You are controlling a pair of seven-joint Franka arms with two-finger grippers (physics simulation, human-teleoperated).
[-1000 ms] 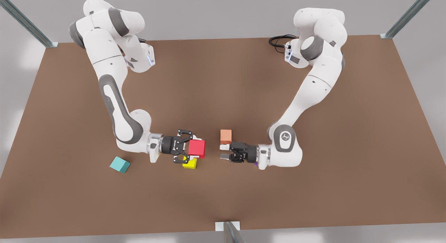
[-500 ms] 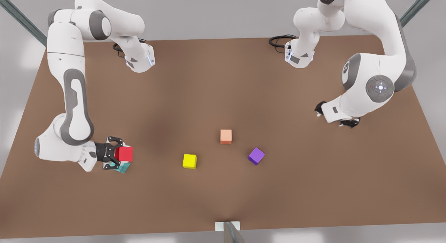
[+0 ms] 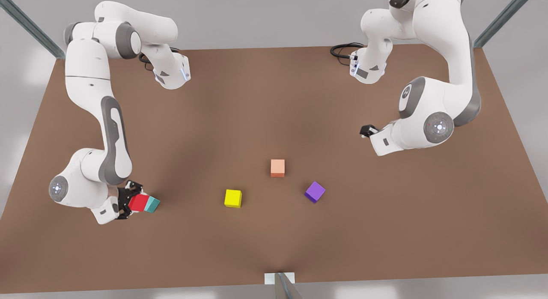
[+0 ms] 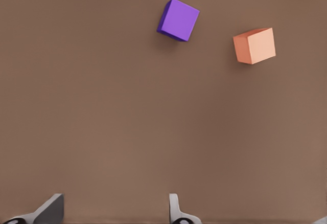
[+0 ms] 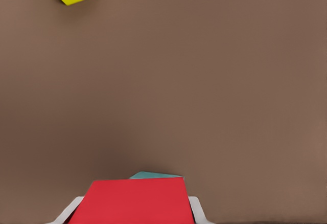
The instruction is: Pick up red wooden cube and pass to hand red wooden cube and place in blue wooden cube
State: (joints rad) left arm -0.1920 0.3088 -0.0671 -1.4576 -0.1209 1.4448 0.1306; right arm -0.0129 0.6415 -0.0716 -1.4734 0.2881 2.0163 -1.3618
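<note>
My right gripper [image 3: 133, 201], on the arm bent low at the front view's left, clenched the red wooden cube [image 3: 139, 202] touching the blue wooden cube [image 3: 152, 204]. My left gripper [image 4: 115, 211] hung released above the table [image 3: 265, 115], waiting raised at the right.

Matt cubes, matt brown table

The red wooden cube [image 3: 139, 202] and blue wooden cube [image 3: 152, 204] looked smooth, unglossy; the table [image 3: 274, 119] likewise.
</note>
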